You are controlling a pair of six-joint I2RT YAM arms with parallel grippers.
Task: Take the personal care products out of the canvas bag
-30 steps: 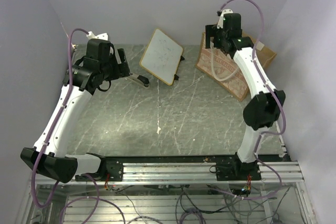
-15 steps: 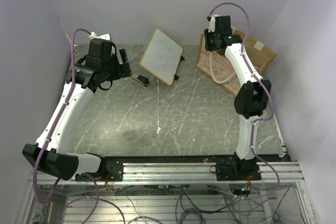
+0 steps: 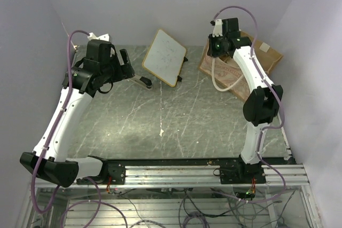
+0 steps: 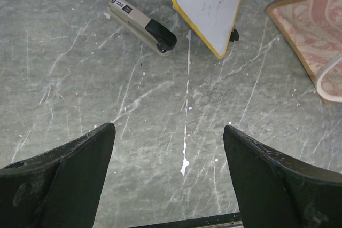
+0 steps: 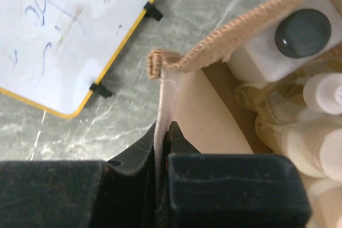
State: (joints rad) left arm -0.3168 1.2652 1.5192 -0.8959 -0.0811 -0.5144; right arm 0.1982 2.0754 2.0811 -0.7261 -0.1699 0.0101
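Note:
The brown canvas bag (image 3: 256, 60) stands at the back right, its cream rope handle (image 3: 222, 81) hanging down the front. My right gripper (image 3: 216, 47) is at the bag's left rim. In the right wrist view this gripper (image 5: 164, 130) is shut on the cream edge of the bag wall (image 5: 214, 116). The personal care products lie inside: a white bottle with a dark cap (image 5: 299, 34) and several pale bottles with cream caps (image 5: 326, 92). My left gripper (image 4: 168, 148) hangs open over bare table at the back left, with nothing between its fingers.
A white board with a yellow-wood frame (image 3: 164, 57) leans at the back middle, just left of the bag. A small black-and-silver tool (image 4: 141, 25) lies on the table near the board's left corner. Walls close in the table at the back and both sides.
My right gripper has gone from open to shut, closing on the bag's left rim, and the right arm has shifted left and lower. The left arm has barely moved.

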